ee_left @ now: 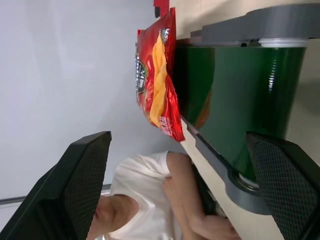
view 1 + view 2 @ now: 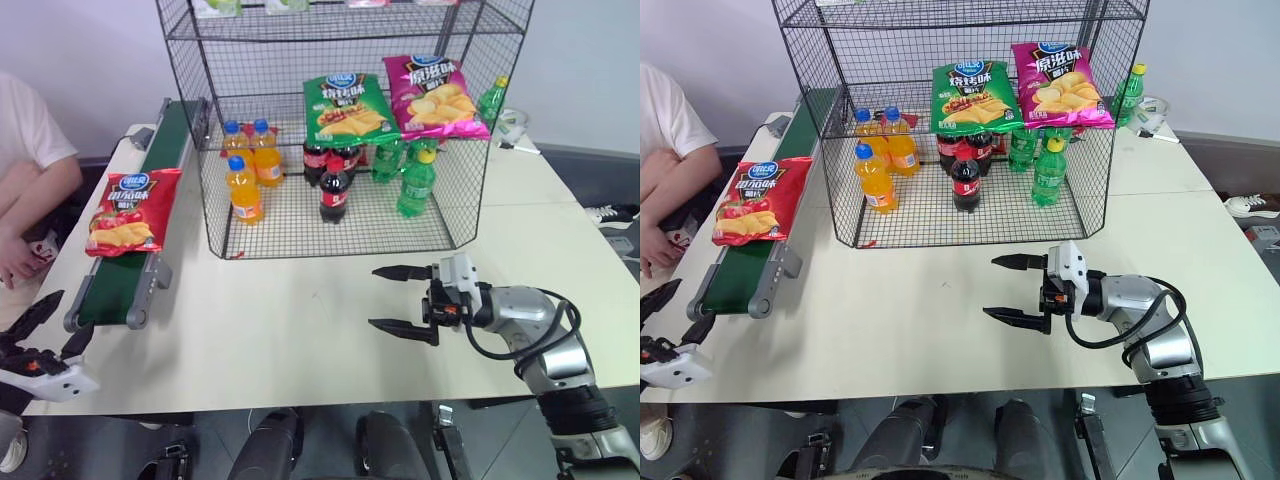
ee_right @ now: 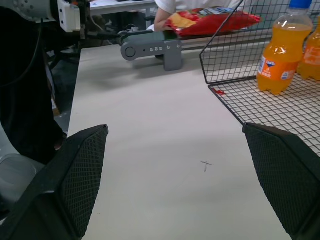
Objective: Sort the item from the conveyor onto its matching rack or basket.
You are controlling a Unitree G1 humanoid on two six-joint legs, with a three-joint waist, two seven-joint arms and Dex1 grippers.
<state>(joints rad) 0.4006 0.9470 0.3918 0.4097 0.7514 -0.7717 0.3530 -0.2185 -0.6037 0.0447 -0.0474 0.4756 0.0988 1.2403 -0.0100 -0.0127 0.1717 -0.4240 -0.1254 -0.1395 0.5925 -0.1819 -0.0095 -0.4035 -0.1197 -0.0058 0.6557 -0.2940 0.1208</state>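
Left eye view had the red chip bag (image 2: 131, 212) lying flat on the green conveyor (image 2: 118, 290), around its middle, with one edge hanging a bit over the side toward a person's arm (image 2: 35, 185) at the table's edge. Nothing was touching the bag. The left gripper (image 2: 48, 328) sat low off the table's corner, just short of the conveyor's roller end, fingers spread wide and holding nothing. The right gripper (image 2: 402, 299) hovered over the bare white table (image 2: 300, 320) in front of the black wire rack (image 2: 340, 120), pointing sideways toward the conveyor, jaws wide apart too and empty. Inside the rack, a green chip bag (image 2: 349, 107) and a pink chip bag (image 2: 434, 96) leaned up at the back, with orange soda bottles (image 2: 245, 165), cola bottles (image 2: 335, 180) and green bottles (image 2: 415, 175) standing on the mesh floor.
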